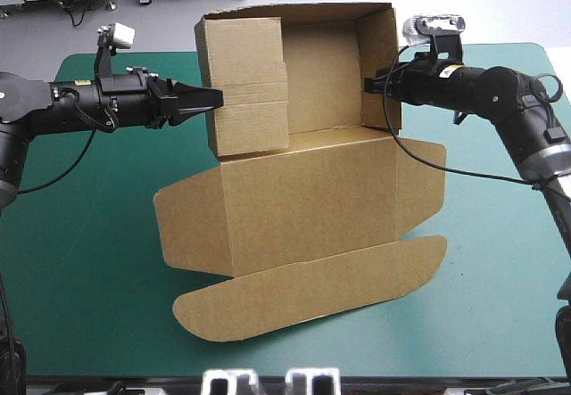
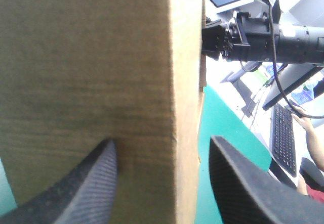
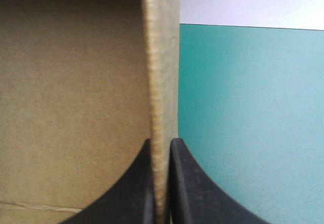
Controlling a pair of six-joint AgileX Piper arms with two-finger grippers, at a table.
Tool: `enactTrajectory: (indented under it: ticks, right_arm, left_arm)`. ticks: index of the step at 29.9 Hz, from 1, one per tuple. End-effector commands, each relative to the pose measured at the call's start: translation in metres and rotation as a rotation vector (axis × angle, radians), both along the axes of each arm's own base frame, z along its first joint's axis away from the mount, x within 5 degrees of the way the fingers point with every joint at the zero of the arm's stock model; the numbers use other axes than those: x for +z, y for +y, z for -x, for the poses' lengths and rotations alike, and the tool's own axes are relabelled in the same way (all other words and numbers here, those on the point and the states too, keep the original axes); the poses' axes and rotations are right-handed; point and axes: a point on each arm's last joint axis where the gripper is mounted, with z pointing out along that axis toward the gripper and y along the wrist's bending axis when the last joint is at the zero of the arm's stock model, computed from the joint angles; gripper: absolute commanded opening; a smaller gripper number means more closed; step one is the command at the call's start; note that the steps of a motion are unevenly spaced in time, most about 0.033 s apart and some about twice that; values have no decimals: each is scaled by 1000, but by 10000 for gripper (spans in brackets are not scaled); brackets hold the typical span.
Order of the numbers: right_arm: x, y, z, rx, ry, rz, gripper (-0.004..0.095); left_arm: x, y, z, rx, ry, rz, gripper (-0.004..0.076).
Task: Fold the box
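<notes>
**A:** Where does the box (image 1: 303, 199) sit?

**B:** Mid-desk, toward the far side. Its back wall (image 1: 321, 52) stands right at the far edge of the desk (image 1: 89, 261), with both side walls raised. The lid (image 1: 308, 194) lies flat toward the near side, and its long curved flap (image 1: 312, 292) reaches a good way toward the near edge.

**A:** And the left gripper (image 1: 212, 98)?

**B:** It's at the left wall (image 1: 245, 83), level with the wall's outer face. Its fingers (image 2: 86, 183) stand apart, and the wall's folded edge sits between them without being clamped.

**A:** The right one?

**B:** The right gripper (image 1: 368, 84) has its fingers (image 3: 190, 183) pinched on the top edge of the right wall (image 1: 379, 65), with the board sandwiched between them.

**A:** Any room to move?

**B:** There's bare teal-green cover on the near left and on the whole right side beyond the lid's side flap (image 1: 419, 185). The far side is tight, since the box stands at that edge.

**A:** Anything in the way?

**B:** Only the box itself. The lid and its flaps fill the middle of the desk, and the raised walls stand between the two grippers.
</notes>
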Motion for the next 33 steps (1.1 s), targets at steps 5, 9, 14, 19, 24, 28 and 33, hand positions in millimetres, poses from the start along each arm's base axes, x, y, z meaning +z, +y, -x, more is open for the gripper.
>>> enactTrajectory:
  ticks: [5,9,14,19,24,28,33]
  right_arm:
    - [30,0,11,-22,-80,-107,0]
    - [31,14,16,18,-91,-101,0]
    - [31,37,24,48,-100,-84,2]
    - [29,54,35,61,-69,-53,2]
    - [43,66,55,112,-78,-86,2]
    - [62,73,72,164,-82,-102,2]
    - [72,83,88,226,-68,-107,2]
  left_arm:
    - [20,-6,20,-71,-41,56,398]
    - [16,-4,15,-20,-47,12,398]
    - [10,2,10,59,-27,-60,391]
    - [5,9,2,163,-23,-126,388]
    - [3,17,-6,264,-64,-200,382]
    - [1,20,-9,298,-85,-234,351]
    - [0,26,-13,342,-115,-295,298]
